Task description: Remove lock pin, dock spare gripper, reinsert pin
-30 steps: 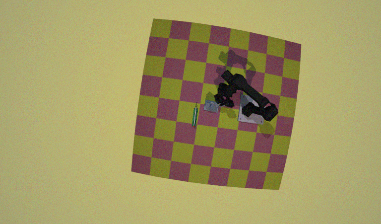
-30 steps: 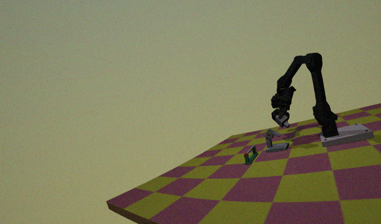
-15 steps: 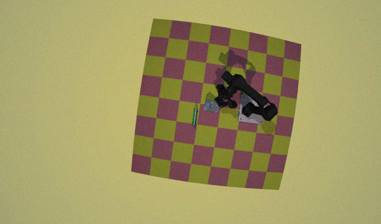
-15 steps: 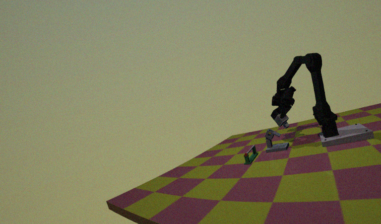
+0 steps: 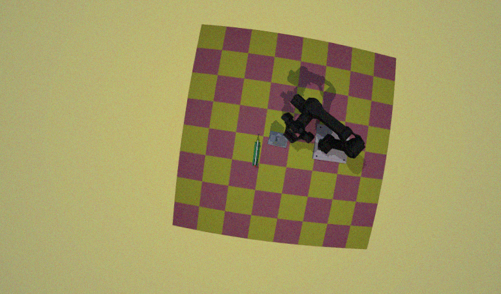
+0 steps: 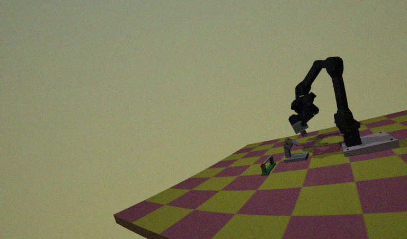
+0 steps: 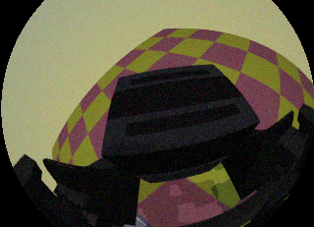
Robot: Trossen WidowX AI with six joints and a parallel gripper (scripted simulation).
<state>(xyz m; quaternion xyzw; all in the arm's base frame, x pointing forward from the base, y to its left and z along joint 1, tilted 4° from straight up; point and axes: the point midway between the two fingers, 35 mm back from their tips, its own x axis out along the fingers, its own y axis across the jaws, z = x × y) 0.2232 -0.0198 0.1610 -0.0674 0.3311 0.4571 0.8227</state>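
My gripper (image 5: 297, 129) (image 6: 299, 123) is shut on the spare gripper (image 6: 299, 127), a pale grey body with a short spigot pointing down and slightly right in the exterior view. It hangs in the air above and beside the mount, not touching it. The mount has a grey base plate (image 5: 272, 142) (image 6: 296, 158), a post and a tilted socket (image 6: 293, 143) with a small yellow-orange spot on it. A green stand (image 5: 254, 159) (image 6: 267, 170) beside the mount carries a thin pale rod with a red end, seemingly the lock pin. Dark gripper parts block much of the wrist view.
The arm's pale base plate (image 5: 316, 152) (image 6: 372, 146) is on the far side of the mount from the green stand. The checkered board (image 5: 241, 209) (image 6: 260, 202) bears everything. Its edge (image 6: 134, 230) shows at the lower left in the exterior view.
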